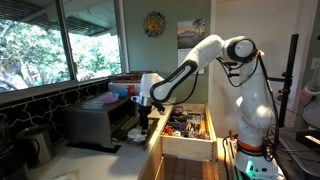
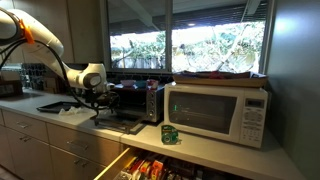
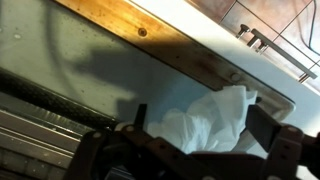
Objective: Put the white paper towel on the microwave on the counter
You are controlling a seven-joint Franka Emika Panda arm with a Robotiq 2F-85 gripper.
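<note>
From my seat the arm [image 2: 40, 38] comes in from the left above the counter [image 2: 215, 152], and the gripper [image 2: 96, 93] hangs just in front of the toaster oven [image 2: 135, 100], whose door lies dropped open. Right of that stands a small green tape dispenser [image 2: 170, 134], then a white microwave with a window [image 2: 215, 112]. Below the counter edge an open drawer [image 2: 150, 168] full of utensils juts out, crowding the space in front. In the wrist view a dark ribbed rack [image 3: 30, 125] sits at the left. Next to it the paper towel [image 3: 215, 118] lies crumpled between the two fingers [image 3: 272, 135], which are spread wide and pinch nothing. The stained metal frame of the open oven door runs slantwise above the towel.
</note>
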